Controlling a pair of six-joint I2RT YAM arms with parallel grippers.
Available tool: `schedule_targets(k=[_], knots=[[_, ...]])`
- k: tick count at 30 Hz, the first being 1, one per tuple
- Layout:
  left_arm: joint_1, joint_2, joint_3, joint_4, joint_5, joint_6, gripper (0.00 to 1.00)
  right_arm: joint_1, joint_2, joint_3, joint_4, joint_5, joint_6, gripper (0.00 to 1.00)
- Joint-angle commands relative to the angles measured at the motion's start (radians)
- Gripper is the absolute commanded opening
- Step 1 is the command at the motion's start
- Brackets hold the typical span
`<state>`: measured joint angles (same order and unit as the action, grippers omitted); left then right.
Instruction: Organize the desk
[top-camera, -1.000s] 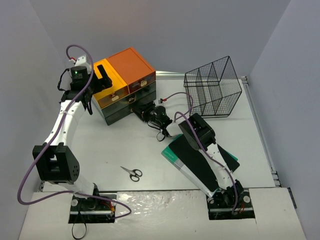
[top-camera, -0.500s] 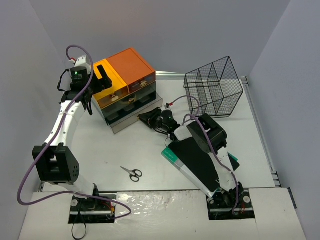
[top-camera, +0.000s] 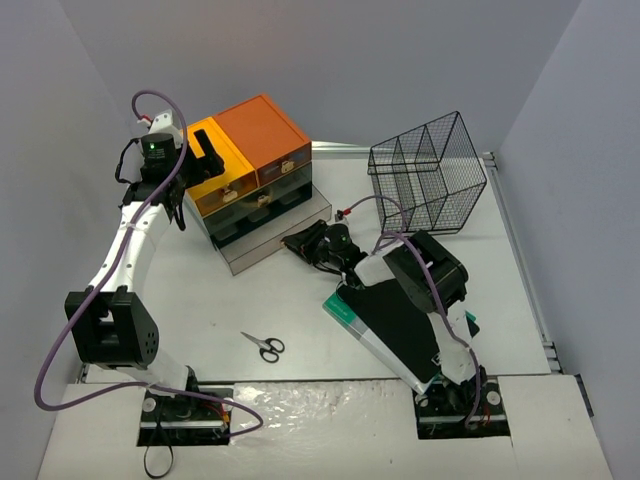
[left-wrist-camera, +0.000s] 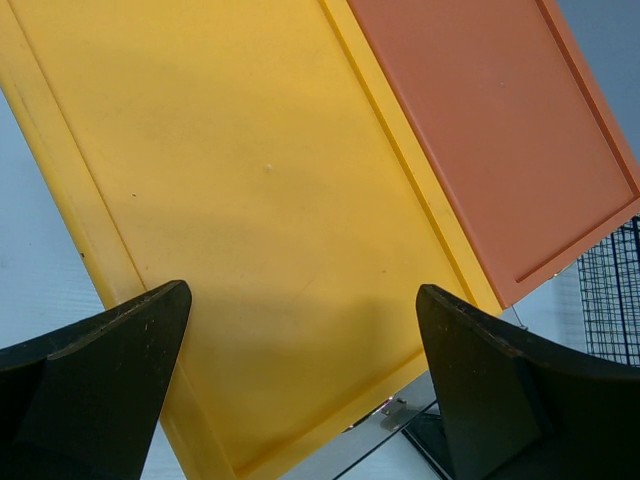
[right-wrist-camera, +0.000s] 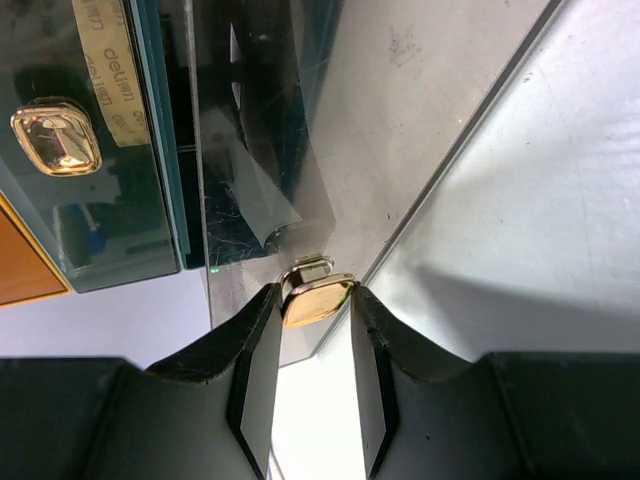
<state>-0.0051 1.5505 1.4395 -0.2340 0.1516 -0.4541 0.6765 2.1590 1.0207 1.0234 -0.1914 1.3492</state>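
The white desk carries a drawer chest with a yellow and an orange top at the back left. Its clear bottom drawer stands pulled out toward the front. My right gripper is shut on that drawer's gold handle, one finger on each side of it. The left gripper hangs open above the chest. In its wrist view the yellow top fills the gap between its fingers, and nothing is held.
Scissors lie on the desk near the front left. A black wire basket stands at the back right. A green book and a dark flat item lie under my right arm. Another gold handle sits on the drawer above.
My right gripper has drawn back toward the front right with the handle in it, and the bottom drawer has slid out of the chest. The left arm has not moved.
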Motion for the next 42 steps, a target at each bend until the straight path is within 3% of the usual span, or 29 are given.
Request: schedule_targets(k=[1, 7, 14, 19, 24, 32, 42], knots=[[0.044, 0.029, -0.054, -0.214, -0.09, -0.008, 0.97, 0.034, -0.092, -0.024, -0.148, 0.031, -0.123, 0.0], [0.045, 0.029, -0.053, -0.212, -0.088, -0.01, 0.97, 0.048, -0.155, -0.02, -0.248, 0.088, -0.192, 0.03], [0.045, 0.028, -0.053, -0.211, -0.086, -0.014, 0.97, 0.084, -0.255, 0.023, -0.423, 0.183, -0.297, 0.44], [0.044, 0.026, -0.053, -0.206, -0.084, -0.017, 0.97, 0.108, -0.3, 0.056, -0.489, 0.241, -0.39, 0.59], [0.042, 0.025, -0.052, -0.205, -0.083, -0.018, 0.97, 0.151, -0.359, 0.1, -0.569, 0.26, -0.517, 0.59], [0.044, 0.026, -0.044, -0.209, -0.08, -0.02, 0.97, 0.231, -0.334, 0.274, -0.943, 0.151, -0.771, 0.57], [0.045, 0.028, -0.052, -0.205, -0.083, -0.017, 0.97, 0.415, -0.366, 0.281, -1.193, 0.291, -0.938, 0.44]])
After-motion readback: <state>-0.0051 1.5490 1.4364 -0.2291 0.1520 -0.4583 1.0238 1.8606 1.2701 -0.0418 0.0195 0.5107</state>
